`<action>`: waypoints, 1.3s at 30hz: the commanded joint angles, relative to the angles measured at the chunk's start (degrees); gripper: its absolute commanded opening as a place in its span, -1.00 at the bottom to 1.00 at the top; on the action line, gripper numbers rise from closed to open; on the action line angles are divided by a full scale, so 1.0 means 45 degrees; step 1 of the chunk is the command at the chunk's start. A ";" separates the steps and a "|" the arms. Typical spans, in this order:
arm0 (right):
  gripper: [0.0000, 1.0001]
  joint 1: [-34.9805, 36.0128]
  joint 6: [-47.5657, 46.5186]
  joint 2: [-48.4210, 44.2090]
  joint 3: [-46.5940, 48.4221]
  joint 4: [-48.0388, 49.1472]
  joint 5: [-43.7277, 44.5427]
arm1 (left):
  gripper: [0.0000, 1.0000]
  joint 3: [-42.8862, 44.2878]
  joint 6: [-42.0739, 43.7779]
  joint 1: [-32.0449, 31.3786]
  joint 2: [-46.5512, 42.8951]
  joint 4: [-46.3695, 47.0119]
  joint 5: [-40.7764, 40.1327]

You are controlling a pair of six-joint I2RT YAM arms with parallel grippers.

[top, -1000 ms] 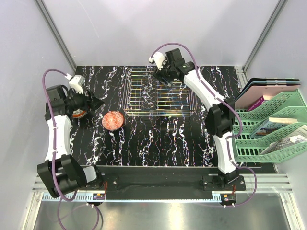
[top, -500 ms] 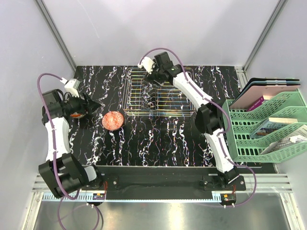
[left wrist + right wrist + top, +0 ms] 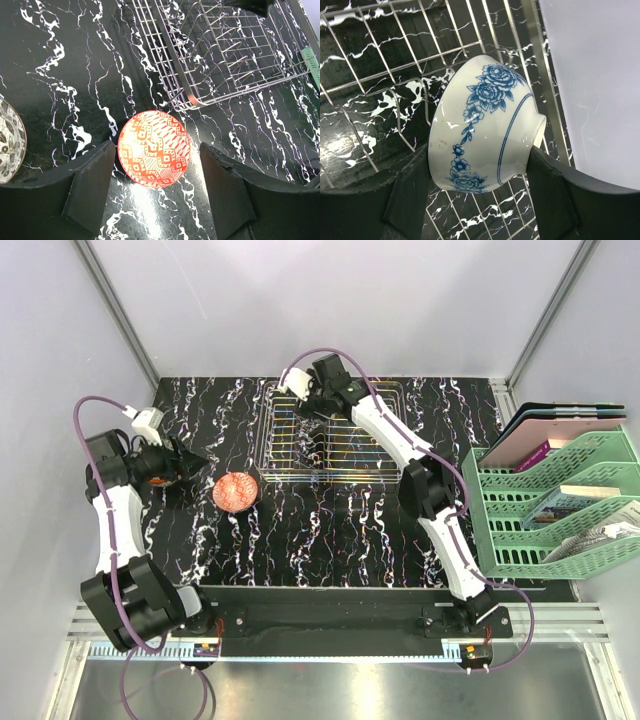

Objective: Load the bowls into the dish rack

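A white bowl with blue flowers (image 3: 485, 125) lies on its side between my right gripper's (image 3: 477, 152) fingers, which are shut on it, low over the wire dish rack (image 3: 380, 65) near its far left part. In the top view that gripper (image 3: 311, 410) reaches over the rack (image 3: 370, 455). A red patterned bowl (image 3: 238, 492) stands upright on the table just off the rack's near left corner. My left gripper (image 3: 198, 458) hovers open to the left of it, holding nothing. In the left wrist view the red bowl (image 3: 154, 148) shows ahead between the open fingers.
A white bowl with a dark pattern (image 3: 7, 140) sits at the left edge of the left wrist view. Green stacked trays (image 3: 560, 510) with papers stand at the right, on the black marble table (image 3: 330, 540). Grey walls close in the back and sides.
My right arm has carried the blue-flowered bowl leftwards across the far side of the rack. The left gripper has drawn back a little to the left, still open.
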 commanded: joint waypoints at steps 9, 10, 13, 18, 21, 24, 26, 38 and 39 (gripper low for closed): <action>-1.00 0.0569 -0.2097 0.0529 0.1202 0.0827 0.0188 | 0.43 -0.0465 0.0546 0.0522 0.0060 0.0494 0.0940; -0.98 0.0569 -0.2215 0.0569 0.1241 0.0827 0.0208 | 0.43 -0.0484 0.0546 0.0542 0.0080 0.0494 0.0959; -0.80 0.0667 -0.2683 0.0783 0.1476 0.0808 0.0422 | 0.43 -0.0582 0.0624 0.0620 0.0158 0.0514 0.1037; -0.39 0.0784 -0.3134 0.1037 0.1612 0.0827 0.0677 | 0.44 -0.0758 0.0741 0.0698 0.0216 0.0494 0.1154; 0.06 0.0804 -0.3192 0.1116 0.1593 0.0827 0.0716 | 0.44 -0.0836 0.0800 0.0776 0.0275 0.0514 0.1213; 0.46 0.0843 -0.3193 0.1214 0.1651 0.0827 0.1026 | 0.44 -0.0875 0.0819 0.0854 0.0333 0.0494 0.1292; 0.72 0.0862 -0.3193 0.1252 0.1729 0.0808 0.1126 | 0.45 -0.0914 0.0839 0.0894 0.0392 0.0495 0.1350; 0.99 0.0960 -0.3544 0.0921 0.1847 0.0866 0.1810 | 0.46 -0.1187 0.0897 0.1069 0.0646 0.0475 0.1682; 0.99 0.0960 -0.3583 0.0901 0.1828 0.0847 0.1849 | 0.46 -0.1168 0.0898 0.1089 0.0646 0.0475 0.1682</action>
